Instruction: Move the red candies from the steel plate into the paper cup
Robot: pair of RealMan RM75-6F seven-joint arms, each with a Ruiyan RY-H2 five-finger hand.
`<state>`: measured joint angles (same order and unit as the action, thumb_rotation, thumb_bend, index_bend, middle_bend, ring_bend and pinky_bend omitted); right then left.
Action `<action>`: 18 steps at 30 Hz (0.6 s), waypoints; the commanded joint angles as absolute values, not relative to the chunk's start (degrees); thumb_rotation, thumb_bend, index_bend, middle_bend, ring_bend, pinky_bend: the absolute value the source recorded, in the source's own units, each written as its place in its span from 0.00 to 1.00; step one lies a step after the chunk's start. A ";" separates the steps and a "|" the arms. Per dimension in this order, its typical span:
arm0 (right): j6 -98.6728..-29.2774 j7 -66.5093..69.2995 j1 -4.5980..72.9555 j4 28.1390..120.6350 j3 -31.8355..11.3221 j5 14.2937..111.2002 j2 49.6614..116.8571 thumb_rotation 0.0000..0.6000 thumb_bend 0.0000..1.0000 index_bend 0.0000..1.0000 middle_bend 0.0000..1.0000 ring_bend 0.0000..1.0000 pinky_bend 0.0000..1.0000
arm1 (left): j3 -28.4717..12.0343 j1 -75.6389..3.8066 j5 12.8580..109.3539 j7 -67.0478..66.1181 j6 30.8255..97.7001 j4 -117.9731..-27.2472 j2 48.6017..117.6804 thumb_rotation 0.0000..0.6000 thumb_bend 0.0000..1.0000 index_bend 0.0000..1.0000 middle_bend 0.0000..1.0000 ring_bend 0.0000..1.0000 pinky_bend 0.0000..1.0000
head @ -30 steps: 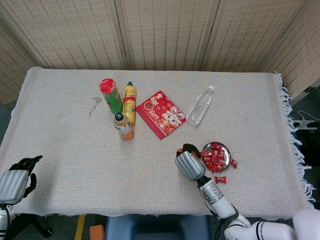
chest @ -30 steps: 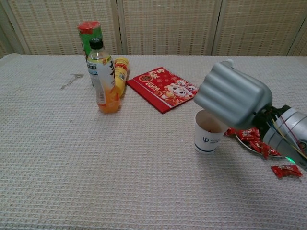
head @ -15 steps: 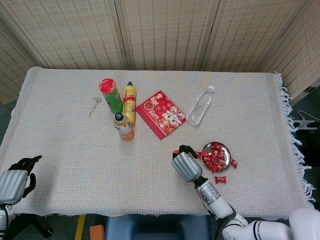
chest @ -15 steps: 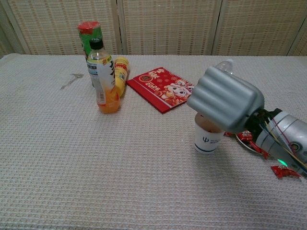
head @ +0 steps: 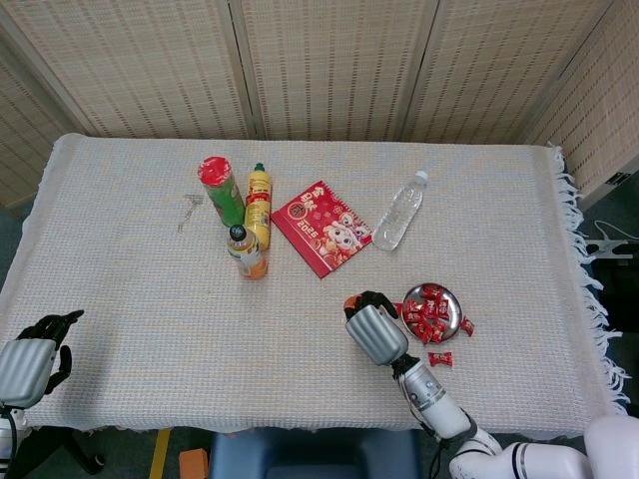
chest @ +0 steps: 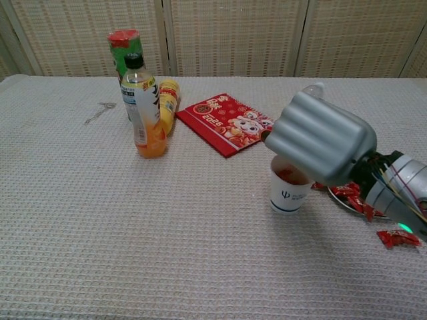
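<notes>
Your right hand (chest: 323, 145) hovers directly over the paper cup (chest: 288, 189).
The table (head: 130, 289) carries the upright cup, mouth up, near its front edge; the steel plate (head: 446, 296) sits just beside it toward the right edge. Whether your fingers hold anything cannot be told. Red candies (head: 427, 310) fill the plate; a few lie loose on the cloth.

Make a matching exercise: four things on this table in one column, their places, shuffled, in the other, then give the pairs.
Things:
1. paper cup
2. steel plate
3. clear bottle
4. left hand

Places:
A. lying right of the red booklet
B. under the right hand
C. at the table's near-left corner
D. holding red candies, right of the right hand

Pairs: 1-B, 2-D, 3-A, 4-C
</notes>
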<state>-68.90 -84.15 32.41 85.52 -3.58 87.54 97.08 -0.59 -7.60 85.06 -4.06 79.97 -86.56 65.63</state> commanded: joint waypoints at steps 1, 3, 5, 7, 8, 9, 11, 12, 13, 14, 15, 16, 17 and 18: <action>-68.90 -84.05 32.40 85.68 -3.65 87.47 97.08 1.00 0.51 0.37 0.54 0.56 0.88 | -0.58 -7.58 85.08 -4.07 80.02 -86.58 65.62 1.00 0.75 0.15 0.23 0.18 0.33; -68.93 -83.85 32.46 85.74 -3.67 87.64 97.09 1.00 0.49 0.37 0.54 0.56 0.88 | -0.60 -7.55 85.04 -4.02 80.08 -86.59 65.59 1.00 0.75 0.15 0.23 0.18 0.33; -69.23 -83.60 32.40 85.90 -3.65 87.93 96.92 1.00 0.47 0.36 0.53 0.56 0.88 | -0.64 -7.53 85.04 -3.93 80.15 -86.59 65.56 1.00 0.75 0.15 0.23 0.18 0.33; -69.76 -83.32 32.18 86.19 -3.63 88.23 96.52 1.00 0.46 0.35 0.53 0.55 0.88 | -0.64 -7.50 85.05 -3.81 80.20 -86.56 65.52 1.00 0.74 0.15 0.23 0.18 0.33; -70.08 -82.98 32.02 86.43 -3.63 88.37 96.23 1.00 0.46 0.35 0.53 0.55 0.88 | -0.65 -7.49 85.06 -3.76 80.23 -86.54 65.49 1.00 0.74 0.15 0.23 0.18 0.33; -70.61 -82.34 31.73 86.79 -3.65 88.52 95.69 1.00 0.44 0.34 0.52 0.55 0.88 | -0.64 -7.50 85.10 -3.69 80.24 -86.52 65.48 1.00 0.74 0.15 0.23 0.18 0.33; -71.71 -80.93 30.97 87.72 -3.87 88.36 94.38 1.00 0.39 0.31 0.48 0.54 0.88 | -0.62 -7.52 85.17 -3.65 80.22 -86.47 65.49 1.00 0.74 0.15 0.23 0.18 0.33; -72.15 -80.35 30.63 88.13 -3.99 88.21 93.67 1.00 0.33 0.28 0.45 0.52 0.88 | -0.61 -7.54 85.15 -3.66 80.17 -86.46 65.52 1.00 0.74 0.15 0.23 0.18 0.33; -72.73 -79.67 30.15 88.62 -4.10 88.02 92.63 1.00 0.29 0.24 0.42 0.50 0.87 | -0.62 -7.56 85.13 -3.74 80.12 -86.47 65.56 1.00 0.74 0.15 0.23 0.18 0.33; -73.03 -79.34 29.77 88.94 -4.12 87.74 91.79 1.00 0.26 0.21 0.39 0.48 0.86 | -0.61 -7.57 85.13 -3.84 80.10 -86.48 65.61 1.00 0.74 0.15 0.23 0.18 0.33; -73.14 -79.23 29.41 89.25 -4.08 87.36 90.90 1.00 0.24 0.18 0.36 0.47 0.86 | -0.61 -7.60 85.11 -3.94 80.04 -86.50 65.66 1.00 0.74 0.15 0.23 0.18 0.33; -73.17 -79.27 29.06 89.49 -3.98 86.98 90.00 1.00 0.22 0.14 0.33 0.45 0.85 | -0.60 -7.63 85.08 -4.06 79.97 -86.54 65.72 1.00 0.74 0.15 0.23 0.18 0.33; -73.09 -79.46 28.73 89.67 -3.78 86.59 89.09 1.00 0.20 0.12 0.31 0.44 0.85 | -0.60 -7.67 85.06 -4.23 79.90 -86.57 65.78 1.00 0.74 0.15 0.23 0.18 0.33; -72.89 -79.75 28.36 89.82 -3.39 86.22 87.87 1.00 0.19 0.09 0.29 0.42 0.84 | -0.61 -7.73 84.99 -4.51 79.78 -86.61 65.89 1.00 0.74 0.15 0.23 0.18 0.33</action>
